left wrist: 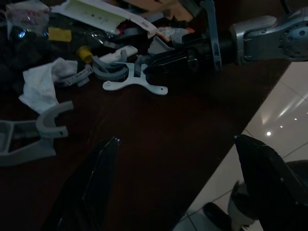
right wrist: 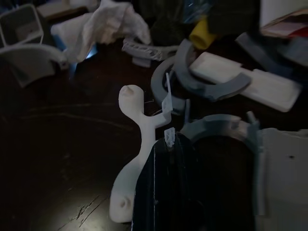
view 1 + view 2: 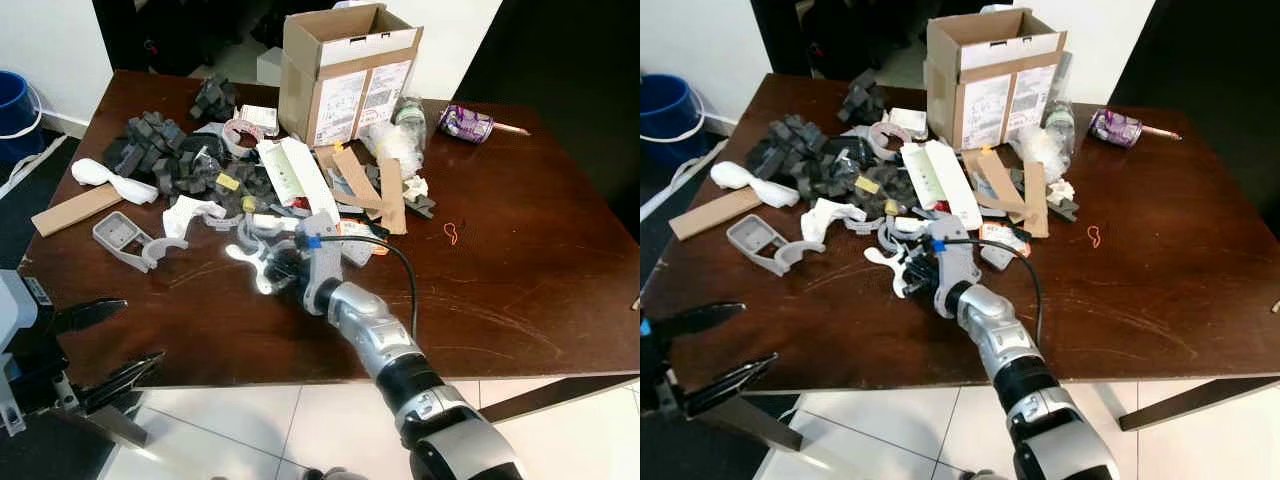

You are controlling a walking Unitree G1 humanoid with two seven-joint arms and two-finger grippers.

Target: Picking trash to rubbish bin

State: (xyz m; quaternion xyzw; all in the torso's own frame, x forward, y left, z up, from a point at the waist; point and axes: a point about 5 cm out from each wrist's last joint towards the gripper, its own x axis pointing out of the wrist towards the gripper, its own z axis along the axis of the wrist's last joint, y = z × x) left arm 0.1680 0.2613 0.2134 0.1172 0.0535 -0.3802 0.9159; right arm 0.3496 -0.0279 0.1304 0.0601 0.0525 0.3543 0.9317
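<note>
The right hand (image 3: pixel 918 272) reaches over the dark wooden desk (image 3: pixel 1140 290) to the near edge of the trash pile, its black fingers (image 2: pixel 168 192) pressed together beside a white plastic bracket (image 2: pixel 137 144) lying flat on the wood; whether they pinch it I cannot tell. The left hand (image 3: pixel 105 345) hangs off the desk's near-left corner, fingers spread wide, empty. A cardboard box (image 3: pixel 345 70) stands behind the pile.

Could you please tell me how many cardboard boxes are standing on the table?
1: an open brown cardboard box stands upright at the far edge of the dark wooden table, behind the trash pile. Flat cardboard strips lie before it; clutter may hide more pieces.
</note>
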